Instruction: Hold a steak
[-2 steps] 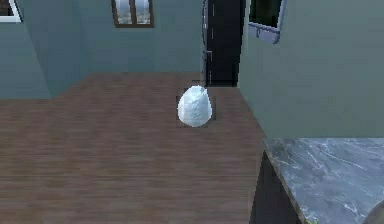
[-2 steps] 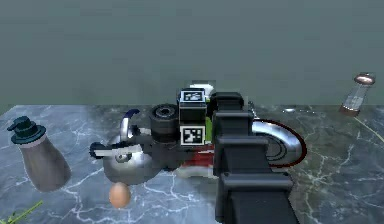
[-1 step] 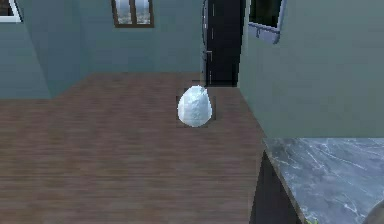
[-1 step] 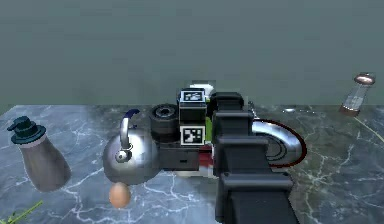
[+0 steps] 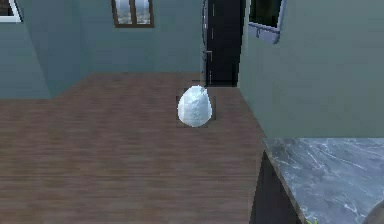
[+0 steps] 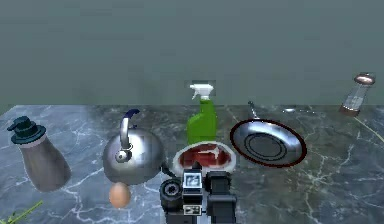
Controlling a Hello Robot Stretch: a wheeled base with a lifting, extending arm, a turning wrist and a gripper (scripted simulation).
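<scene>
A reddish steak (image 6: 205, 156) lies in a round white-rimmed dish (image 6: 184, 158) on the dark marble counter (image 6: 330, 175), near the middle of the arm side view. The gripper (image 6: 174, 193) rises from the bottom edge just in front of that dish, with the white marker squares (image 6: 192, 181) beside it. Its far end blends into the dish behind it, so I cannot tell whether it holds anything.
On the counter stand a steel kettle (image 6: 133, 152), a brown egg (image 6: 119, 194), a grey pump bottle (image 6: 37, 157), a green spray bottle (image 6: 203, 117), a dark-rimmed silver frying pan (image 6: 267, 141) and a shaker (image 6: 361, 93). In the forward view, a white bag (image 5: 195, 105) sits on the wooden floor before a dark doorway (image 5: 222, 40). The counter corner (image 5: 335, 180) is at the lower right.
</scene>
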